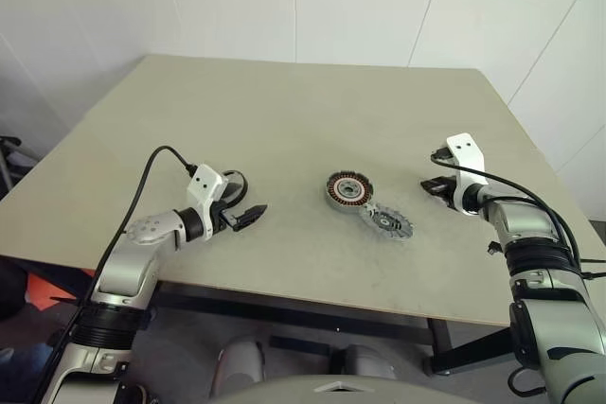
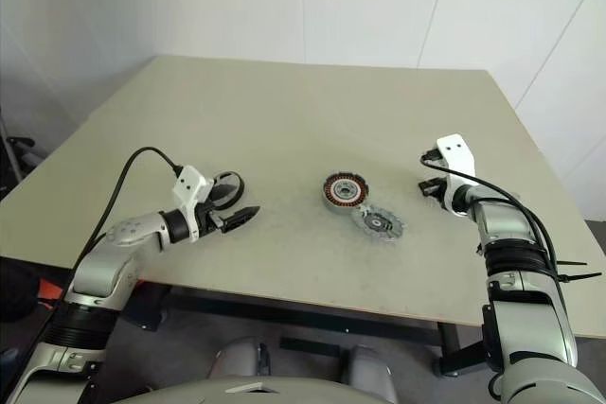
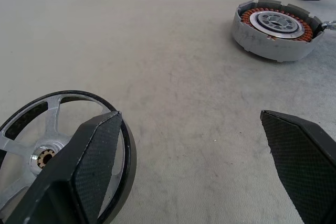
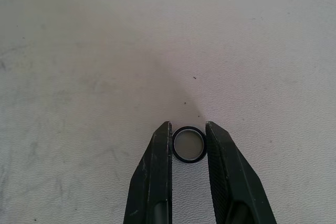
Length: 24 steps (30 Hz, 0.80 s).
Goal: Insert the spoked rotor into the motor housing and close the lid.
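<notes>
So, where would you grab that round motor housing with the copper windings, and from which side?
Grip the motor housing by its grey outer wall, with the fingers coming down from above across its width. It sits flat on the table with its open face up, so the wall looks like the safest solid hold. Keep off the side where the grey lid lies close beside it.

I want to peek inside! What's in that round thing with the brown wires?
Inside the motor housing: a ring of copper-brown windings around a pale metal centre with small holes. Anything beneath that centre is covered.
</notes>
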Tool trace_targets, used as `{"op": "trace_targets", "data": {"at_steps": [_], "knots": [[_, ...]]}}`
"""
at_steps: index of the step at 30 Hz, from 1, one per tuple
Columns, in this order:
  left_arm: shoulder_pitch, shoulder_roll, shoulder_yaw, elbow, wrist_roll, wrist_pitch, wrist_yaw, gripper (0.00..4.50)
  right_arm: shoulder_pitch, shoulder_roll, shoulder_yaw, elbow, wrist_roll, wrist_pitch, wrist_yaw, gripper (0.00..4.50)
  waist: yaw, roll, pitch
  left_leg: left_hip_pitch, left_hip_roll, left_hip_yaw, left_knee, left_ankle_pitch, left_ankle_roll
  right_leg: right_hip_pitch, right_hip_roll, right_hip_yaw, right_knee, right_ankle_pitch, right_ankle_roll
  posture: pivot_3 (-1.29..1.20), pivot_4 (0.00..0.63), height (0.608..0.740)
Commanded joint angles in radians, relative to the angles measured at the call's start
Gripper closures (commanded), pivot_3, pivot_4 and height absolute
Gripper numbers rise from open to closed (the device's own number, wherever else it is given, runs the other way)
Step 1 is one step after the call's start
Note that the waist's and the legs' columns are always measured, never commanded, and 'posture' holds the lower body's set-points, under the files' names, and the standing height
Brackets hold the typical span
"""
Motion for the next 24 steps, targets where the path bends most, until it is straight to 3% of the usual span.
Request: {"op": "trace_targets", "data": {"at_steps": [1, 8, 9, 12, 24], "knots": [[-0.013, 0.011, 0.022, -0.032, -0.001, -0.019, 0.000, 0.00, -0.003, -0.008, 0.000, -0.015, -0.002, -0.004, -0.013, 3.48, 0.000, 0.000, 0.000, 0.000, 0.000, 0.000, 0.000, 0.000, 0.000, 0.000, 0.000, 0.000, 0.000, 0.000, 0.000, 0.00, 0.000, 0.740], [-0.012, 0.011, 0.021, -0.035, -0.002, -0.017, 0.001, 0.00, -0.001, -0.017, -0.007, -0.022, 0.003, 0.013, -0.011, 3.48, 0.000, 0.000, 0.000, 0.000, 0.000, 0.000, -0.001, 0.000, 0.000, 0.000, 0.000, 0.000, 0.000, 0.000, 0.000, 0.00, 0.000, 0.740], [-0.012, 0.011, 0.021, -0.035, -0.002, -0.017, 0.001, 0.00, -0.001, -0.018, -0.006, -0.022, 0.002, 0.014, -0.010, 3.81, 0.000, 0.000, 0.000, 0.000, 0.000, 0.000, -0.001, 0.000, 0.000, 0.000, 0.000, 0.000, 0.000, 0.000, 0.000, 0.00, 0.000, 0.740], [-0.011, 0.010, 0.021, -0.036, -0.002, -0.017, 0.002, 0.00, 0.002, -0.019, 0.005, -0.055, 0.000, 0.012, 0.004, 3.89, 0.000, 0.000, 0.000, 0.000, 0.000, 0.000, -0.002, 0.000, 0.000, 0.000, 0.000, 0.000, 0.000, 0.000, 0.000, 0.00, 0.000, 0.740], [-0.017, 0.005, 0.020, -0.034, -0.004, -0.015, 0.003, 0.00, 0.001, 0.017, 0.114, -0.512, 0.074, 0.134, 0.149, 3.89, 0.000, 0.000, 0.000, -0.001, 0.000, 0.001, -0.009, 0.001, -0.001, -0.004, 0.000, 0.000, -0.004, -0.001, 0.000, 0.00, 0.000, 0.740]]}}
